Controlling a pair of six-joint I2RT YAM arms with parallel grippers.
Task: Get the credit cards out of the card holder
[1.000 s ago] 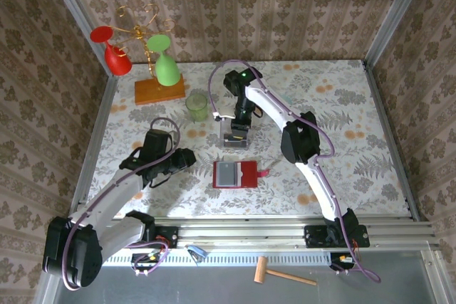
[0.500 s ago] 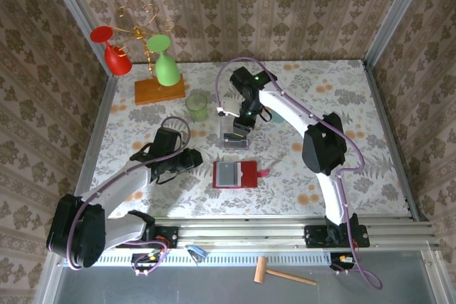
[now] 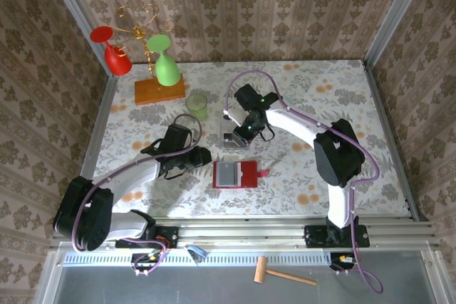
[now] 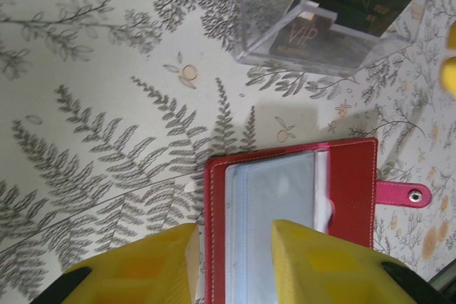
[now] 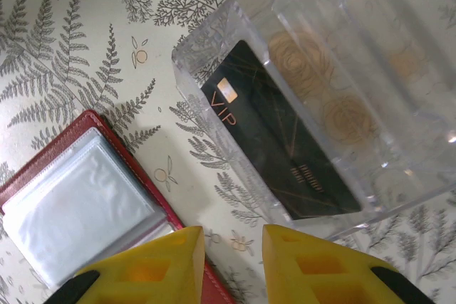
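Observation:
The red card holder [image 3: 246, 174] lies open on the table, grey clear pockets up, strap tab [image 4: 402, 194] to the right. Whether credit cards sit in the pockets I cannot tell. A black card marked VIP [image 5: 285, 147] lies inside the clear plastic box [image 3: 236, 139] just behind the holder. My left gripper [image 3: 203, 156] is open at the holder's left side; in the left wrist view the left gripper [image 4: 234, 236] straddles the card holder [image 4: 349, 183] at its left edge. My right gripper [image 3: 244, 130] hovers open over the box's near edge; the right gripper [image 5: 232, 236] has bare table between its fingers.
A green cup [image 3: 197, 105] stands behind and left of the box. A wooden stand [image 3: 159, 90] with red and green glasses is at the back left. A small wooden hammer [image 3: 285, 273] lies below the front rail. Walls close in the table's sides.
My left gripper has moved right, up to the holder's left edge. The right arm's elbow has swung right and its gripper has shifted slightly nearer over the box.

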